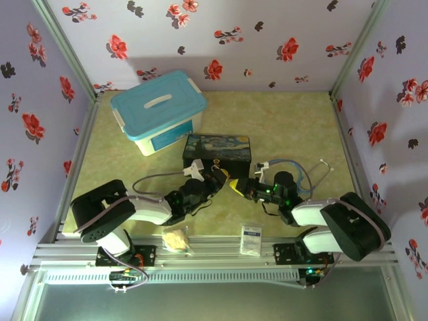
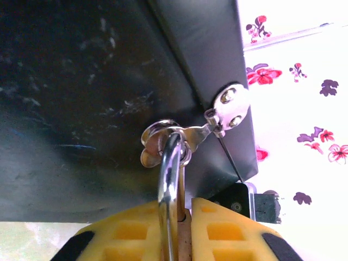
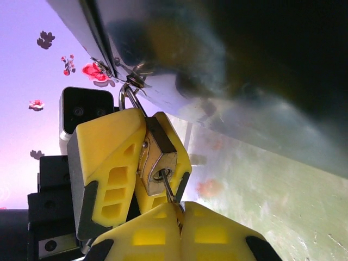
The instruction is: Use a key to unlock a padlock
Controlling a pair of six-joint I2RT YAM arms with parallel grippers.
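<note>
Okay, at front of box [image 1: 217,148], mid bench [image 1: 287,127]: padlock [image 3: 157,155], gripped by its body in left tool [image 2: 176,217], fingers narrow around it. Long axis slanted in right wrist view: shackle [image 2: 169,175] end up-left, looped through hasp [image 2: 156,137] on box; keyhole end down-right, facing right tool [image 3: 179,220]. In keyhole: key [image 3: 169,188], roughly in line with that axis, tip in, back end pinched between right tool's nearly closed fingers. Box lid down, contents hidden. Behind and left of box, touching or just beside, can't tell: tub [image 1: 158,110], blue lid on, contents hidden. Near bench front edge, apart from both tools: white packet [image 1: 251,239] and pale bag [image 1: 177,239].
</note>
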